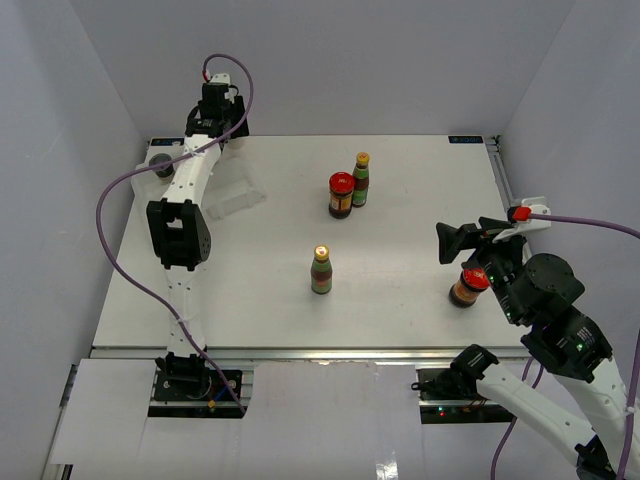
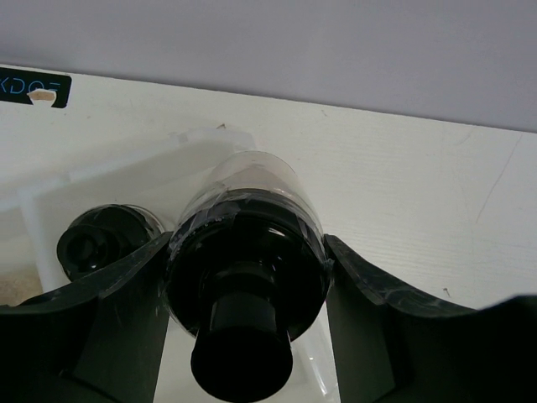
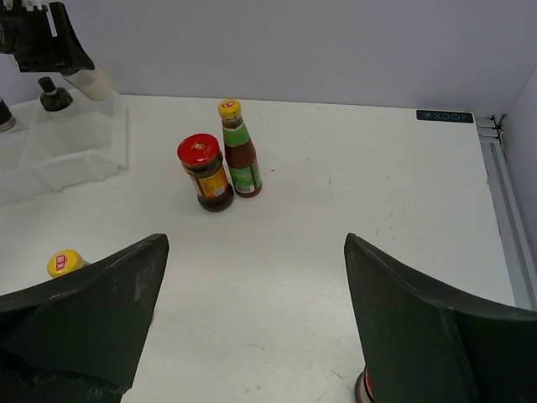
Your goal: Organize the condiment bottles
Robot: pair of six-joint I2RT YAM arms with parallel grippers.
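left gripper [image 2: 247,252]: far-left corner of the table [image 1: 400,240]; jaws clamped on the black cap of a clear shaker [image 2: 245,281]
held shaker: tilted, in the air above the back of the clear plastic tray [image 1: 235,200]
second shaker [image 2: 96,243]: just left of the held one, in the tray
dark-lidded jar [image 1: 160,165]: far left, by the table edge
right gripper [image 3: 253,243]: near right; jaws wide apart, nothing between them
near red-lidded jar [image 1: 467,287]: near right, just beside the right gripper
far red-lidded jar [image 1: 341,195]: far centre, upright
far yellow-capped bottle [image 1: 361,180]: just right of the far red-lidded jar
lone yellow-capped bottle [image 1: 321,270]: table centre, upright, well apart from the others
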